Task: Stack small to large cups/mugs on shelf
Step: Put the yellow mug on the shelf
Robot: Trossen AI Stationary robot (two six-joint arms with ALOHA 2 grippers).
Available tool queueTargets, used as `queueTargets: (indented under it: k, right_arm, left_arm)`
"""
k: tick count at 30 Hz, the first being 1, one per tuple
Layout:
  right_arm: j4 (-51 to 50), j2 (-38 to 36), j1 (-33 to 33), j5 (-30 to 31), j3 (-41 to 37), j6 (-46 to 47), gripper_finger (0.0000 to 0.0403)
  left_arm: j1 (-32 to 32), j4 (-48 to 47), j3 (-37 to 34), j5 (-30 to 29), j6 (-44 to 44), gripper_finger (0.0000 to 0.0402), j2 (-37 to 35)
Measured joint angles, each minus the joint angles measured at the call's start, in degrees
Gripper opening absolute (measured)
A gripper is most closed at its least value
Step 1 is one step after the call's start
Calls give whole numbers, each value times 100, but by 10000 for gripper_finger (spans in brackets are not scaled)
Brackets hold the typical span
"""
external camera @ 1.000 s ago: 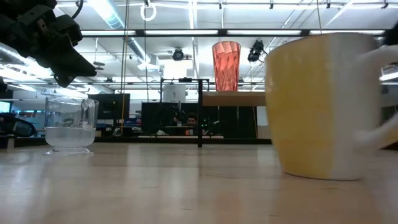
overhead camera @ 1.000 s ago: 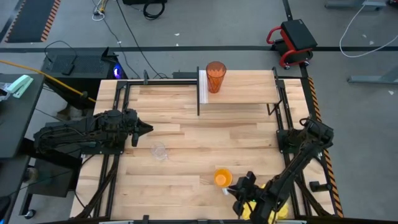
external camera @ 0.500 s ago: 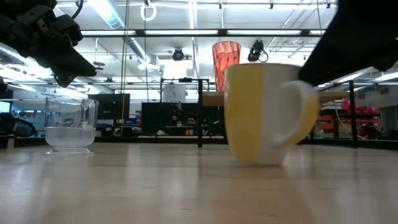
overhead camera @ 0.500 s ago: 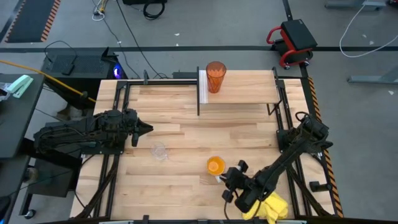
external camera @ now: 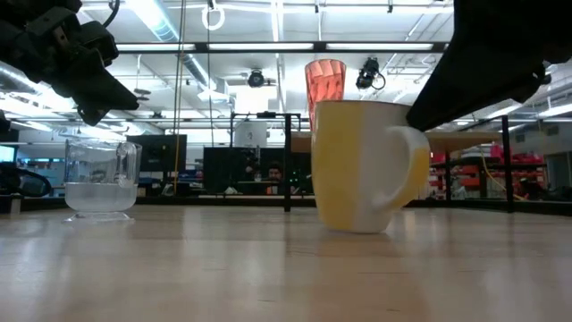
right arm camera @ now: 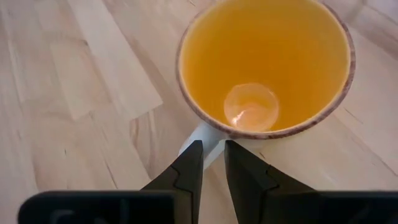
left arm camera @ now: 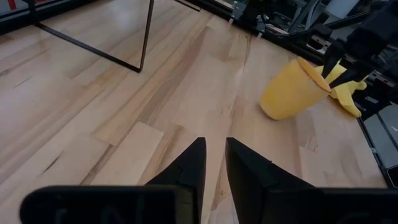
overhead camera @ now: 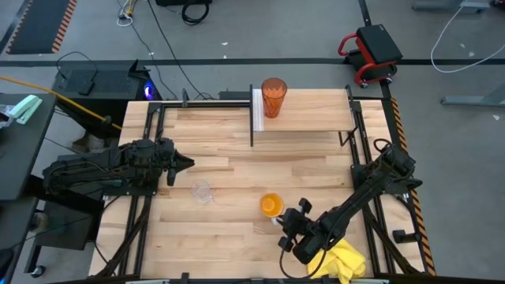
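The tall dark-orange tumbler (overhead camera: pixel 272 97) stands on the shelf (overhead camera: pixel 312 110) at its left end, by the white panel. The small clear glass (overhead camera: pixel 203 191) stands on the tabletop; in the low view (external camera: pixel 101 179) it is at the left. The orange cup (overhead camera: pixel 271 207), a mug with a white handle, stands upright on the tabletop right of the glass. My right gripper (overhead camera: pixel 289 224) is just near-right of it, shut at its handle. My left gripper (overhead camera: pixel 188 163) hovers shut and empty, above and on the far side of the glass. My right gripper has its two fingers (right arm camera: pixel 189 163) on either side of the mug's white handle (right arm camera: pixel 205 138), at the handle's upper part. It comes slanting down from the table's near right. The fingertips hide the contact itself. The mug stands upright with its base (external camera: pixel 356 224) on the table.
A yellow cloth (overhead camera: pixel 341 260) lies at the near right edge under my right arm. The shelf's black legs (overhead camera: pixel 252 130) stand on the far half of the table. Bare tabletop lies between the mug and the shelf.
My right gripper has moved toward the table's far left, and the mug has gone with it across the tabletop, staying upright with its handle toward the gripper. Most of the travel came early and then slowed. The yellow cloth has come further into view.
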Motion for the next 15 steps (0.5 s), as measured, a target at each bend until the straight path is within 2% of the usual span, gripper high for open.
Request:
queueTargets:
  k: [11,15]
  right_arm:
    - [2,-8,-31,41,10,-146,74]
    - [-4,-217,-108,46,10,-268,74]
  left_arm:
    - [-1,-2,0,-2,1,63,1]
    - [0,-2,-2,0,2,68,1]
